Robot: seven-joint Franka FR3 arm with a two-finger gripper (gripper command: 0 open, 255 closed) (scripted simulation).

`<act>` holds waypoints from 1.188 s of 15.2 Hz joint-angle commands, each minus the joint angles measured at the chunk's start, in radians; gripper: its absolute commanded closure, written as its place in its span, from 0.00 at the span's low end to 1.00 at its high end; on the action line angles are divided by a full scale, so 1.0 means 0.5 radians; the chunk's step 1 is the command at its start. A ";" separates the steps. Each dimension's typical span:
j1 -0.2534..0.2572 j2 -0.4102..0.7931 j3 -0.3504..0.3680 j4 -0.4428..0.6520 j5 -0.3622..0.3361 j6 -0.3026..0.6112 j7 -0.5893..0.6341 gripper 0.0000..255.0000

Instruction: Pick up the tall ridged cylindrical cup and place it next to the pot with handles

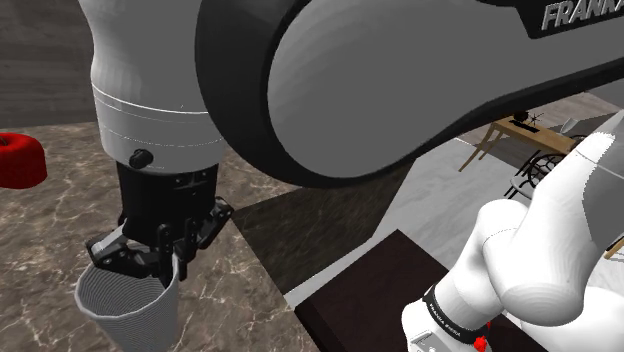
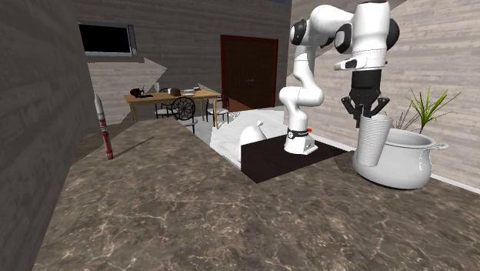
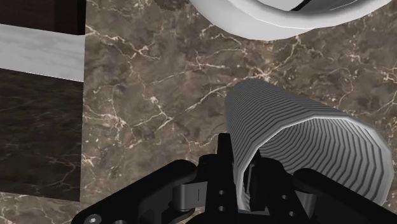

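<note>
A tall grey ridged cup point(image 2: 371, 142) hangs from my black gripper point(image 2: 368, 115), whose fingers are shut on the cup's rim wall. The cup is slightly tilted, close against the side of a large white pot with handles point(image 2: 404, 162) as the second exterior view shows it. In the wrist view the cup point(image 3: 299, 137) stretches away from the gripper point(image 3: 245, 181) over the brown marble floor, with the pot's rim point(image 3: 280, 22) just beyond its far end. In the shoulder view the gripper point(image 1: 160, 262) pinches the cup point(image 1: 125, 300) at its open top. Whether the cup touches the floor I cannot tell.
The arm's stand sits on a dark mat point(image 2: 288, 160). A green plant point(image 2: 427, 108) stands behind the pot. A red round object point(image 1: 20, 160) lies at the shoulder view's left. A red-and-white rocket shape point(image 2: 103, 127) and a wooden table point(image 2: 173, 96) with chairs are far off.
</note>
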 commanded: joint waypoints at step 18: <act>0.020 0.203 0.014 -0.324 -0.113 0.501 0.060 1.00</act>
